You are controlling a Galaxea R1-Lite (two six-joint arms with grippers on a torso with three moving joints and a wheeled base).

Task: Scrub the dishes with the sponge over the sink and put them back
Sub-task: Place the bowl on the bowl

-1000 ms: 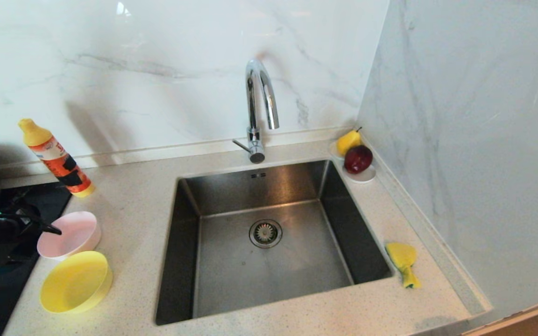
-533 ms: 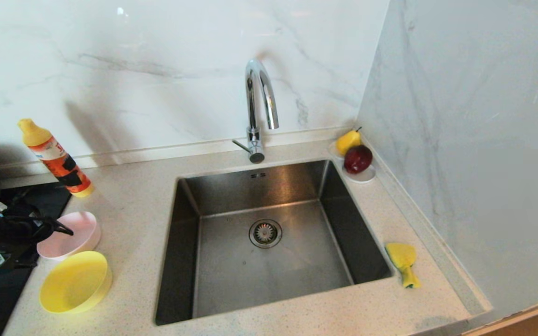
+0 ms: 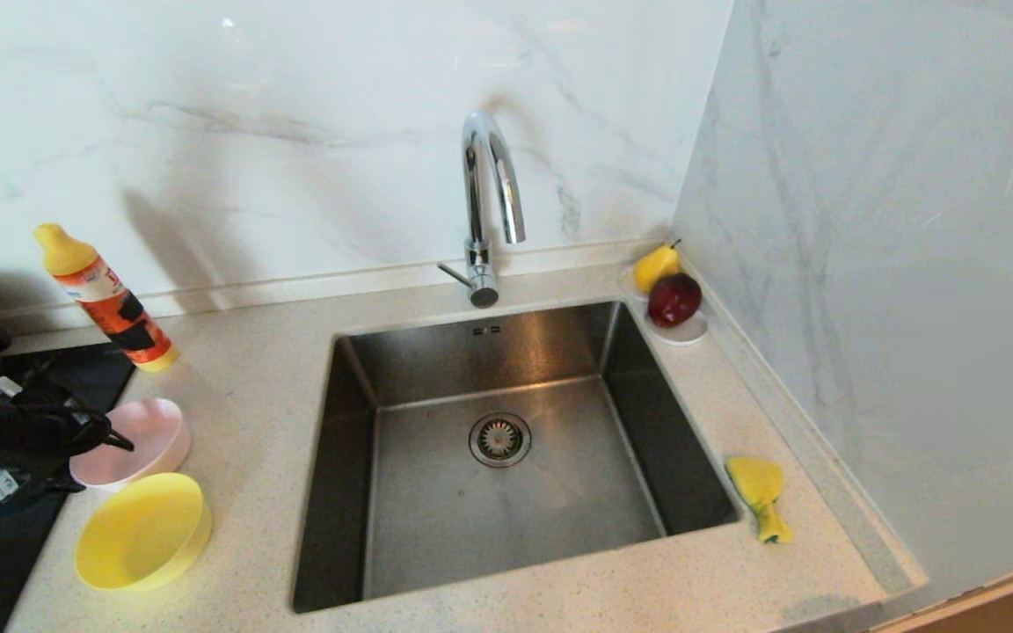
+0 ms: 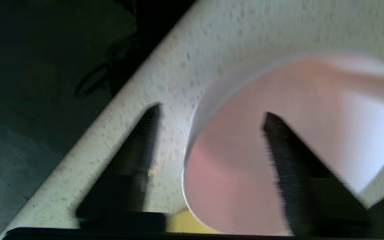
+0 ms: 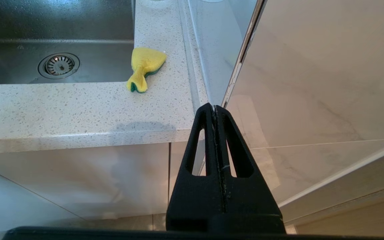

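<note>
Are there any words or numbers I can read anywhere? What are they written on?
Bottle label: there is print, red and black on orange, but it is too small and blurred to read.
Bowls, sponge, tap, sink, walls: no words, numbers or signs show.
So nothing here can be read.

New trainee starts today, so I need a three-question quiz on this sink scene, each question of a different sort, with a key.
1. True or false: the sponge lies inside the sink.
2. Which bowl's wall do the left gripper fingers straddle? A pink bowl B yellow bowl C fruit saucer
3. Fill in: the right gripper fingers are ____.

Key: 1 false, it lies on the counter right of the sink; 2 A; 3 shut.
</note>
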